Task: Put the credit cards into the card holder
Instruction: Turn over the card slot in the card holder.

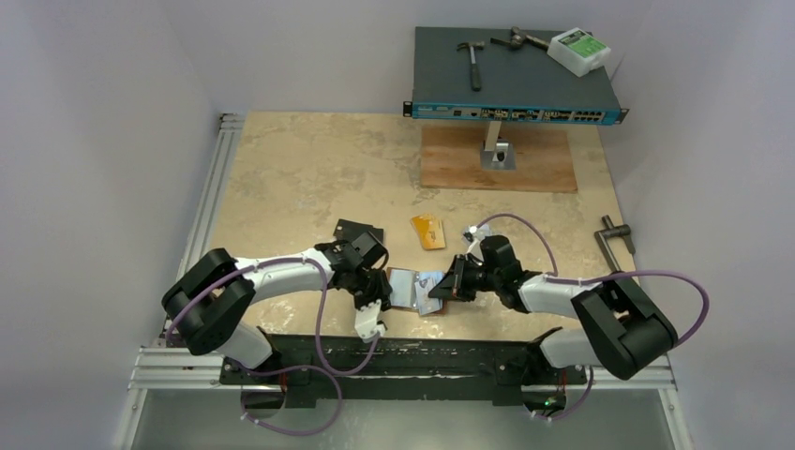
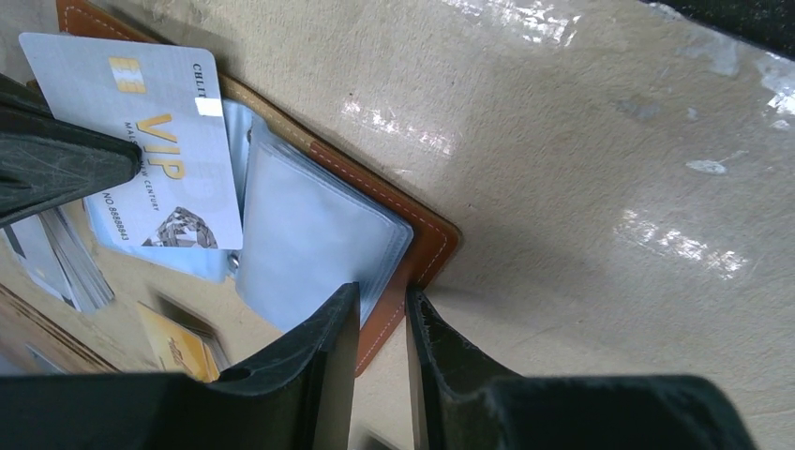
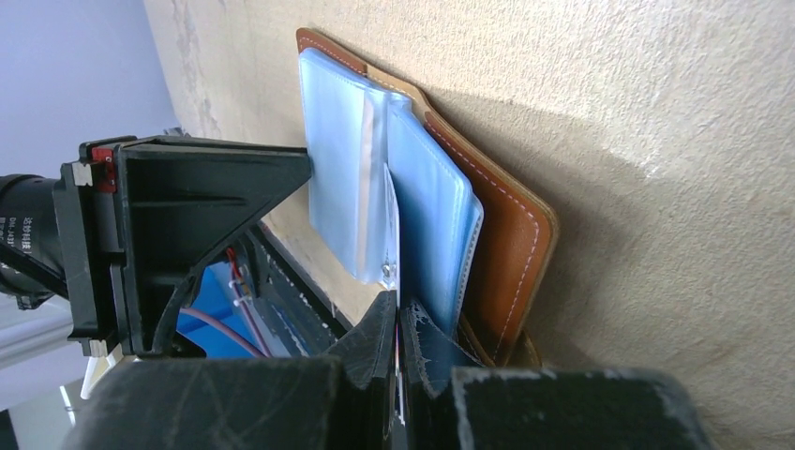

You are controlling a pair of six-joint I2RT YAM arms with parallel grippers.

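Note:
The brown card holder [image 1: 409,289] lies open near the table's front, its light blue sleeves [image 2: 319,225] fanned over the leather cover [image 2: 417,239]. My left gripper [image 2: 382,309] is closed on the cover's left edge and the sleeve edges. My right gripper [image 3: 398,314] is shut on a silvery white credit card [image 2: 141,141] printed VIP, which stands edge-on between the sleeves [image 3: 392,225]. A gold-orange card [image 1: 427,231] lies just beyond the holder. Black cards [image 1: 360,231] lie behind the left gripper [image 1: 375,302].
A network switch [image 1: 516,80] on a stand rises over a wooden board [image 1: 497,164] at the back, carrying a hammer and a white box [image 1: 578,50]. A metal handle [image 1: 614,239] lies near the right edge.

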